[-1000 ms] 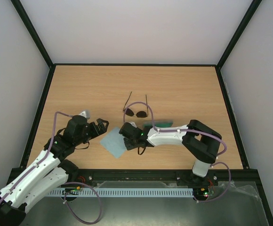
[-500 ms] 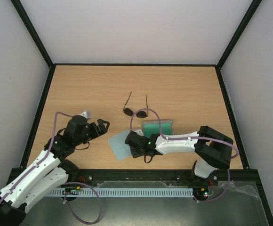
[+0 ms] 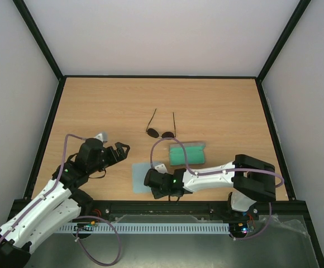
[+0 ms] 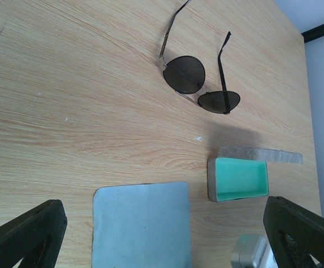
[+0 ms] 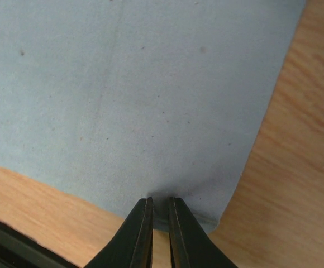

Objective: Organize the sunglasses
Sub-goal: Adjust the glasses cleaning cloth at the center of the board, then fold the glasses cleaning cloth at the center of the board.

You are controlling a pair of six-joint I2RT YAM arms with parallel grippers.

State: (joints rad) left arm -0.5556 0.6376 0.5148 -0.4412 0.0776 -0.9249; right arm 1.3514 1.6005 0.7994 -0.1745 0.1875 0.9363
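Note:
The sunglasses (image 3: 162,133) lie unfolded mid-table, with round dark lenses and their temple arms pointing away; they also show in the left wrist view (image 4: 201,86). My right gripper (image 3: 152,182) is low near the front edge, shut on the near edge of the light blue cloth (image 3: 142,175). The right wrist view shows the right gripper (image 5: 160,204) pinching the cloth (image 5: 139,100), which lies flat. My left gripper (image 3: 123,149) is open and empty, left of the cloth. In its own view the left gripper (image 4: 163,205) is raised over the cloth (image 4: 142,223).
An open grey case with a mint green lining (image 3: 187,152) sits right of the cloth, just in front of the sunglasses; it also shows in the left wrist view (image 4: 239,178). The table's black front rail (image 3: 167,205) is close behind my right gripper.
My right gripper has pulled back toward the front edge with the cloth, dragging and squaring it. The case is now uncovered. The left arm and sunglasses have not moved.

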